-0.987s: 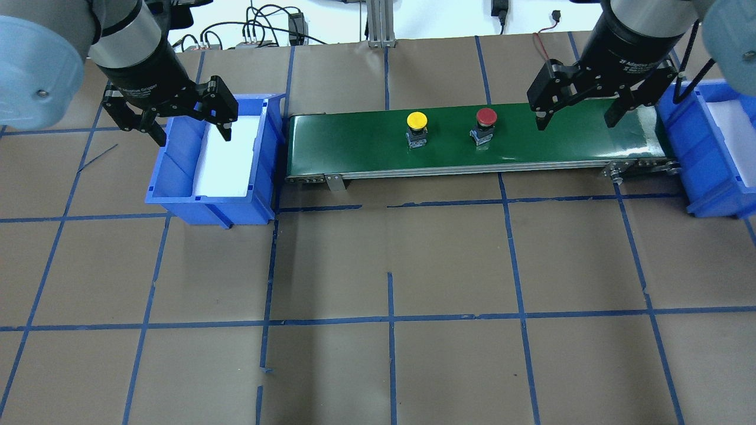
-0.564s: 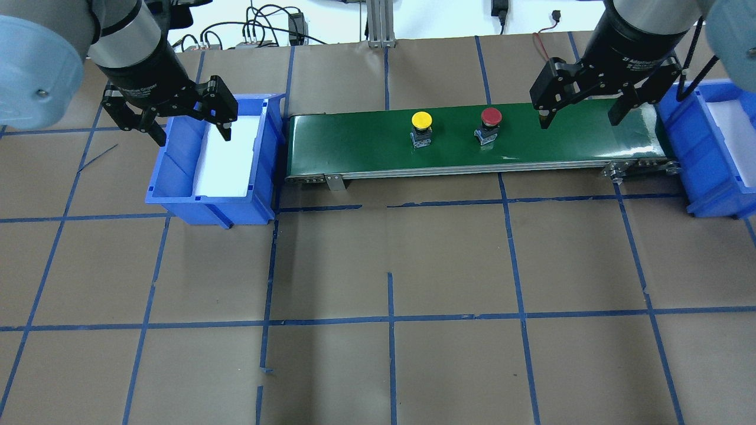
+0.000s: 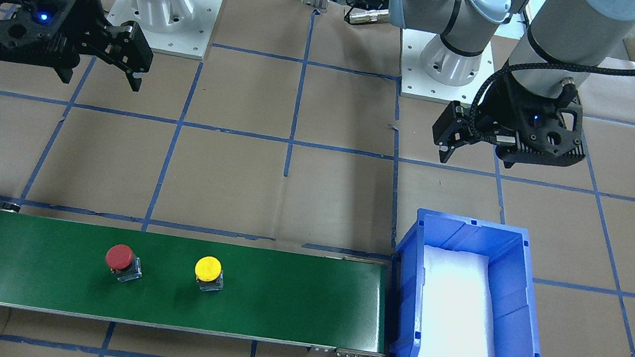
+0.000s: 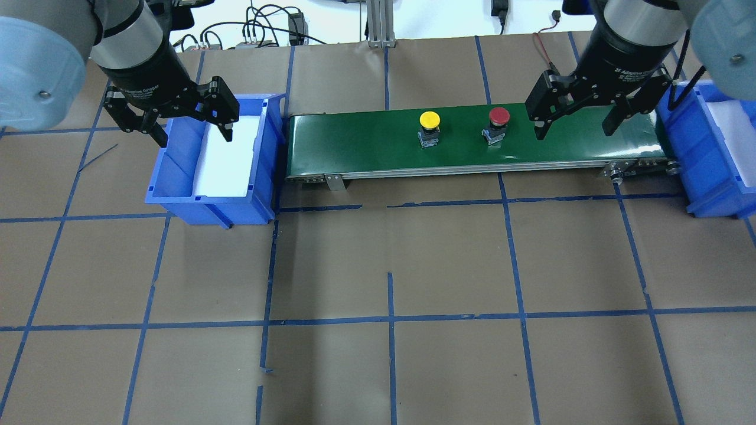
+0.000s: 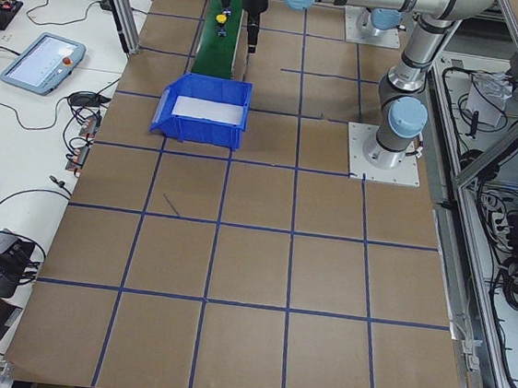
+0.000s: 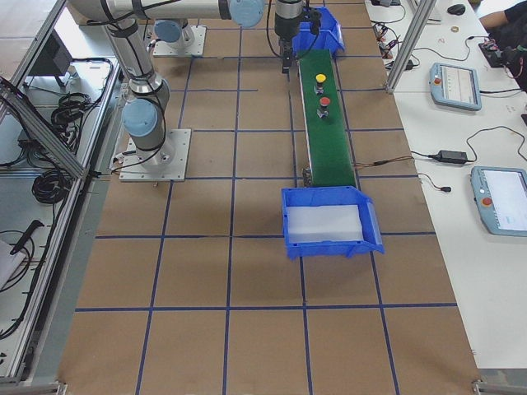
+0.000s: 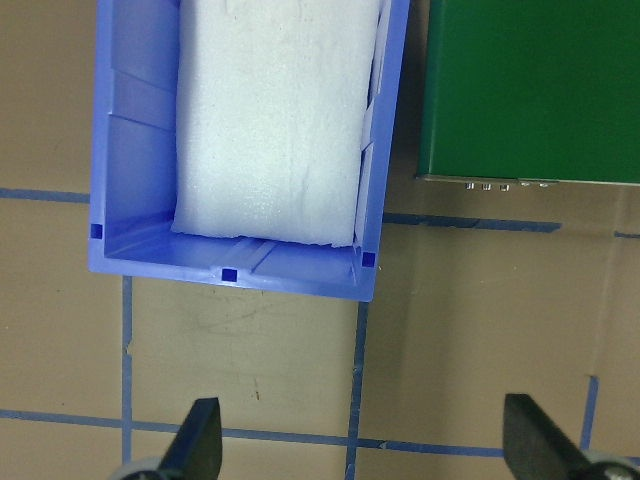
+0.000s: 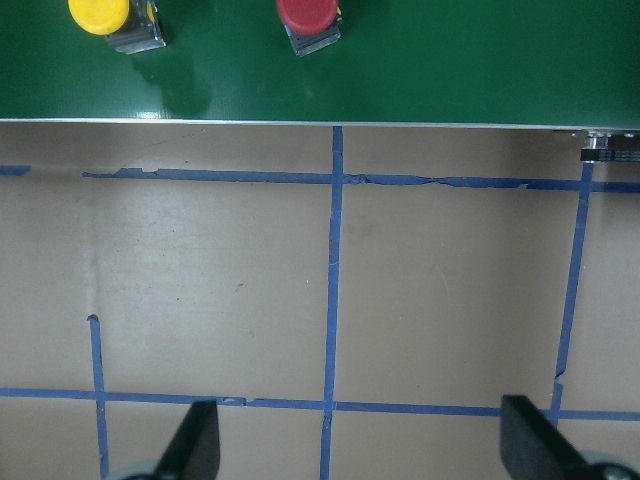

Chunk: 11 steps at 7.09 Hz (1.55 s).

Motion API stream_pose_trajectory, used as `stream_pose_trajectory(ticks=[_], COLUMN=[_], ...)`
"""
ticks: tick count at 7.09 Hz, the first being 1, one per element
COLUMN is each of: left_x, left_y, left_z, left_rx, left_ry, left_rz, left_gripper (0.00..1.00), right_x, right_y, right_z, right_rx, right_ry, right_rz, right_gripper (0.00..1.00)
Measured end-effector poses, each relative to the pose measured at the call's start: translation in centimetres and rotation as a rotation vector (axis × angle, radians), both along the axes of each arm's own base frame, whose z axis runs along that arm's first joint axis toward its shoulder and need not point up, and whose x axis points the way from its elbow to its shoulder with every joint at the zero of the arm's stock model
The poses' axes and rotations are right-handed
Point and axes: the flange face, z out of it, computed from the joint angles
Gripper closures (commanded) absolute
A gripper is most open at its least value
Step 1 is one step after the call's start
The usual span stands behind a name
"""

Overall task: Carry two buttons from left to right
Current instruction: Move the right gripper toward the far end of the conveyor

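Observation:
The yellow button and the red button stand upright on the green conveyor belt, red to the right of yellow. Both also show in the front view, yellow and red, and at the top of the right wrist view, yellow and red. My right gripper is open and empty, above the table in front of the belt. My left gripper is open and empty, above the table in front of the left blue bin.
The left bin holds only a white foam pad. A second blue bin with white foam stands at the belt's right end. Brown paper with blue tape lines covers the table. Cables lie along the far edge.
Both buttons have moved to the right along the belt, closer to my right gripper. My right gripper has shifted slightly. My left arm has not moved.

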Motion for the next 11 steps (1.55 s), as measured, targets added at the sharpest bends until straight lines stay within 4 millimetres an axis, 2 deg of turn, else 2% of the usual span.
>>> stream_pose_trajectory(ticks=[3, 4, 6, 7, 9, 11], left_x=[0.0, 0.0, -0.1, 0.0, 0.0, 0.0], left_y=[0.0, 0.0, 0.0, 0.0, 0.0, 0.0], left_z=[-0.1, -0.1, -0.1, -0.1, -0.1, -0.1], left_rx=[0.001, 0.002, 0.003, 0.002, 0.002, 0.002], left_ry=[0.000, 0.000, 0.001, 0.001, 0.001, 0.002], left_rz=[-0.001, -0.001, -0.002, -0.003, -0.003, -0.003], left_gripper=[0.00, 0.00, 0.00, 0.00, 0.00, 0.00], right_x=[0.1, 0.1, -0.6, -2.4, -8.6, -15.1], right_y=[0.0, -0.5, -1.9, -2.8, -5.0, -8.0], right_z=[-1.1, -1.0, -2.1, -2.7, -4.8, -7.4], right_rx=[0.002, -0.028, -0.042, -0.042, -0.020, -0.067], right_ry=[0.000, 0.001, 0.015, 0.033, 0.032, 0.058], right_rz=[0.056, 0.144, 0.301, 0.313, 0.339, 0.512], right_gripper=[0.02, 0.02, 0.01, 0.01, 0.02, 0.00])
